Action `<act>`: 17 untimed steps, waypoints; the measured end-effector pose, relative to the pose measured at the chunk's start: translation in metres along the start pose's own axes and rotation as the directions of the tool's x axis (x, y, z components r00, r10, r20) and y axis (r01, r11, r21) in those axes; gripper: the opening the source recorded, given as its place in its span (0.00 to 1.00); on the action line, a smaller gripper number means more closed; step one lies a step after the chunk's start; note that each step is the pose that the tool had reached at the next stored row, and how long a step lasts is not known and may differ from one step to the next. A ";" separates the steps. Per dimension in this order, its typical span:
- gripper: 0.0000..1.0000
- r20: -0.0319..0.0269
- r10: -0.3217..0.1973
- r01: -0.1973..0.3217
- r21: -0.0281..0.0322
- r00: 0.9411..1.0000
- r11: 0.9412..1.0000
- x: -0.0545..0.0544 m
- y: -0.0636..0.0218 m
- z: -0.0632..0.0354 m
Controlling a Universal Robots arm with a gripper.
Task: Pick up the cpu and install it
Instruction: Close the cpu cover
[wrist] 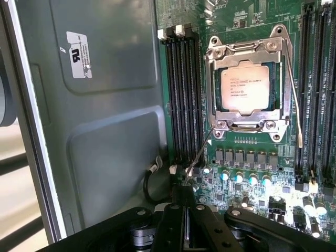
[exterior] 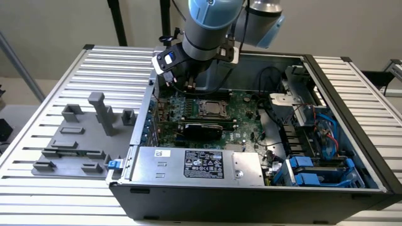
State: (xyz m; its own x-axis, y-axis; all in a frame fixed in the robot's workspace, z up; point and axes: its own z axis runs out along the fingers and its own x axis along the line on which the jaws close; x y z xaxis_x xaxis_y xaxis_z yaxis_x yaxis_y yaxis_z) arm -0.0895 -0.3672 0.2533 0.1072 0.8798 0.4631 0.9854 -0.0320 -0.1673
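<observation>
Silvery-white metal is showing on top of the cpu (wrist: 245, 87), which is sitting flat inside the socket frame (wrist: 247, 50) on the green motherboard (wrist: 252, 173). It is lying well apart from the gripper (wrist: 185, 202), not between the jaws. The jaws are standing closed together and are gripping no chip. A thin wire lever (wrist: 202, 152) is running from the frame's corner to the fingertips; whether they are pinching its end cannot be told. Black memory slots (wrist: 181, 94) are lying beside the socket, between it and the grey case wall (wrist: 105, 131). In the exterior view the arm is reaching into the open computer case (exterior: 251, 197), with grey fixture blocks (exterior: 82, 136) standing on the slatted table (exterior: 25, 179) at the exterior view's left.
</observation>
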 end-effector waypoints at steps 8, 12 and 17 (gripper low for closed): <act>0.11 -0.013 -0.002 0.002 0.001 1.000 1.000 0.000 0.0000 0.0000; 0.11 -0.020 -0.003 0.003 0.002 1.000 1.000 0.000 0.0000 0.0000; 0.11 -0.028 -0.004 0.004 0.003 1.000 1.000 0.000 0.0000 0.0000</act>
State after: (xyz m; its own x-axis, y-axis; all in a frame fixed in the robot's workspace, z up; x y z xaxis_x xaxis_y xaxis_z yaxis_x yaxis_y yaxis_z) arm -0.0895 -0.3672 0.2533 0.1071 0.8662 0.4880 0.9854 -0.0272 -0.1681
